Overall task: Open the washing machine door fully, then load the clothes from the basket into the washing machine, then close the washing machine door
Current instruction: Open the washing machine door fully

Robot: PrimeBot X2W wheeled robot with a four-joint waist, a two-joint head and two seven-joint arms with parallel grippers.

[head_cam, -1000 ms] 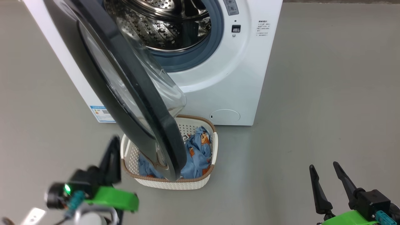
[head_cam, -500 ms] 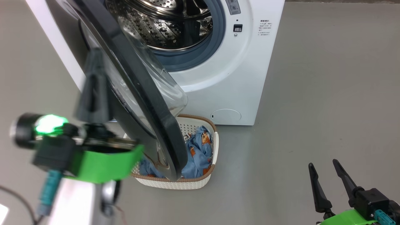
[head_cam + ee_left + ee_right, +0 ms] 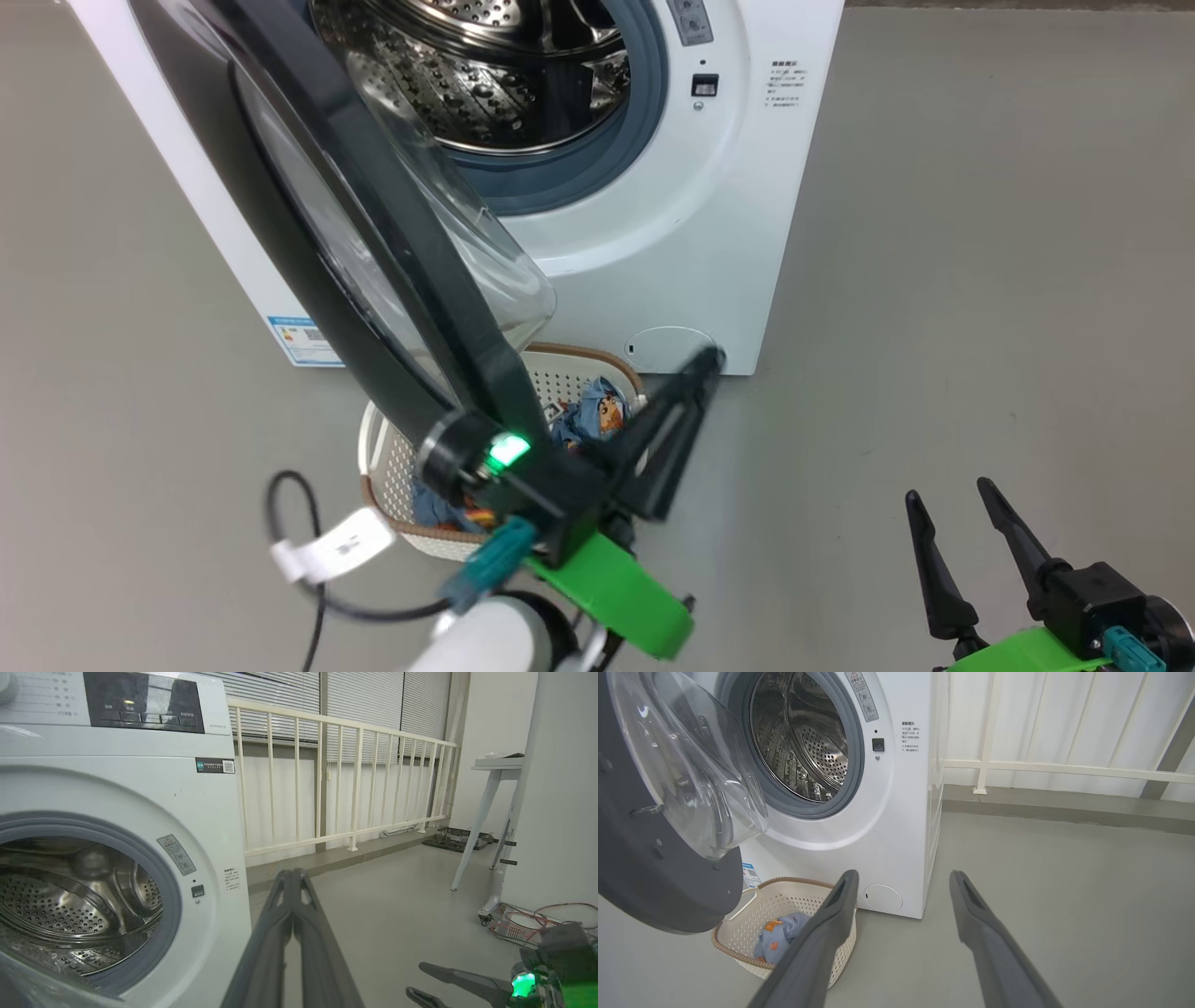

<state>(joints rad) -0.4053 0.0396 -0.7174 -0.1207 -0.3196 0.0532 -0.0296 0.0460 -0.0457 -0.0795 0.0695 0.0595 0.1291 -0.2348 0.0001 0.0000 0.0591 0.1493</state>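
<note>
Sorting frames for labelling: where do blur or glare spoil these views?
Head view: the shut left claw is blurred, the white front-loading washing machine sharp. Left wrist view: the open right claw has a flaring green light and a soft body. Right wrist view: highlights glint on the clear glass bowl of the round black-rimmed door.

The floor point(image 3: 980, 233) is smooth and grey. The big white washing machine point(image 3: 653, 233) stands right on it. The little cream basket point(image 3: 383, 457) sits on the floor too, just in front of the washing machine, close to its bottom edge. Well away from the washing machine, off to its side, a white table point(image 3: 497, 762) stands on thin legs. Some wires point(image 3: 560, 905) lie on the floor there too, far from the washing machine.
</note>
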